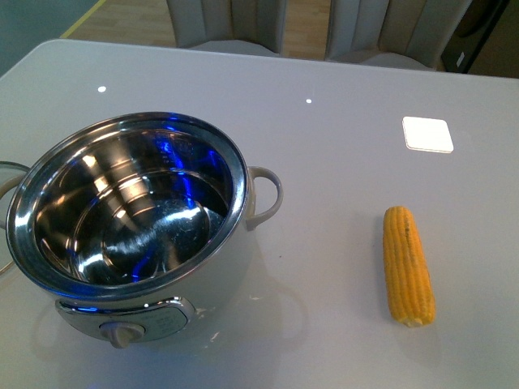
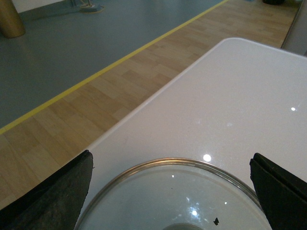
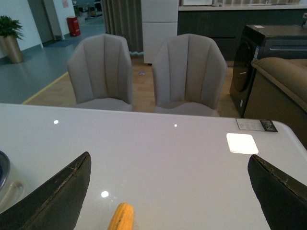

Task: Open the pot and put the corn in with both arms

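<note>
The pot (image 1: 237,166) stands uncovered at the front left of the white table, its shiny steel inside empty and its knob panel facing me. The corn (image 1: 408,265) lies alone at the front right, lengthwise. Neither arm shows in the front view. In the left wrist view my left gripper (image 2: 170,154) is open above a round glass lid (image 2: 172,201) that lies flat on the table. In the right wrist view my right gripper (image 3: 169,156) is open above the table, with the corn's (image 3: 122,216) end below and between the fingers, untouched.
A white square patch (image 1: 427,134) lies on the table beyond the corn. Two grey chairs (image 3: 144,72) stand behind the far edge. The lid sits near the table's edge (image 2: 144,103), with wood floor beyond. A sofa (image 3: 283,86) is at the far right.
</note>
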You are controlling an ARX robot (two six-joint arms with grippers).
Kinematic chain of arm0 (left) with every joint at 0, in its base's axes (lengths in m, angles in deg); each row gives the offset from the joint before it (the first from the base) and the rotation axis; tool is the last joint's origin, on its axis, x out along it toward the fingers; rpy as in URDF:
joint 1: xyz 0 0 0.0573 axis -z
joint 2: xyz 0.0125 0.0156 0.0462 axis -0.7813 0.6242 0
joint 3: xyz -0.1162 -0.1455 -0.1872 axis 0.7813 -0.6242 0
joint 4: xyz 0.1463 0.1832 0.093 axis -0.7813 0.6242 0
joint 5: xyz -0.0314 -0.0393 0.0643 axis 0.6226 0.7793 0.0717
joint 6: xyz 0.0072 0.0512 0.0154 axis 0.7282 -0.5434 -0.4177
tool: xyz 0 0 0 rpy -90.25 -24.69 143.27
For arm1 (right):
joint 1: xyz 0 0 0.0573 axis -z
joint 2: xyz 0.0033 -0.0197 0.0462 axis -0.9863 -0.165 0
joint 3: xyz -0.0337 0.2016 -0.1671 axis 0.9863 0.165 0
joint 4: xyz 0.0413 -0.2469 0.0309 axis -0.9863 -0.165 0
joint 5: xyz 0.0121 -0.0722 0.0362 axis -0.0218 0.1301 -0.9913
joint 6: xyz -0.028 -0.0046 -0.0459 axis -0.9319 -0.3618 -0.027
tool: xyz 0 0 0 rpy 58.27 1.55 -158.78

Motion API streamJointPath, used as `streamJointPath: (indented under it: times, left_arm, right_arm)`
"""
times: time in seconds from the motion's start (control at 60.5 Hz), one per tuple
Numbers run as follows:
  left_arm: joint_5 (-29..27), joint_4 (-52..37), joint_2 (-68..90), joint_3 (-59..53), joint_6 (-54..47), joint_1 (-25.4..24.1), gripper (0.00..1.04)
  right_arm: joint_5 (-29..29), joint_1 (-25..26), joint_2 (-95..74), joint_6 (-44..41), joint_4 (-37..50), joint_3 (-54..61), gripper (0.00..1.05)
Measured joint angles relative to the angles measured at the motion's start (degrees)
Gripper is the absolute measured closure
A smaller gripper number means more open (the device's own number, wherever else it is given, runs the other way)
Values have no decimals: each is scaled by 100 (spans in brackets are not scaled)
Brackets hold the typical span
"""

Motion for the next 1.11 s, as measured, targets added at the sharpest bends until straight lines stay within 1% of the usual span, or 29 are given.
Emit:
streamJointPath:
  times: [0.165, 0.331, 0.496, 0.695, 0.909, 0.976, 1.058, 1.108]
  left_arm:
    - [509, 83, -1429, -931, 42, -11, 7]
    - [931, 688, -3110, -1899, 243, 37, 7]
    - [1010, 1668, -4837, -2566, 413, 179, 7]
    - [1043, 3128, -6865, -3051, 546, 542, 7]
    - [1104, 4223, -8124, -3344, 671, 660, 7]
    - [1139, 4795, -8644, -3425, 739, 708, 7]
    - [1460, 5316, -9018, -3491, 772, 761, 7]
    - [1513, 5386, -9055, -3521, 785, 780, 7]
  right_arm:
    - [0, -2, 0, 0, 0, 0, 9]
    - [0, -2, 0, 0, 0, 0, 9]
    - [0, -2, 0, 0, 0, 0, 9]
    - [0, -2, 0, 0, 0, 0, 9]
    - [0, -2, 0, 0, 0, 0, 9]
    - [0, -2, 0, 0, 0, 0, 9]
    - [0, -2, 0, 0, 0, 0, 9]
    - [0, -2, 0, 0, 0, 0, 9]
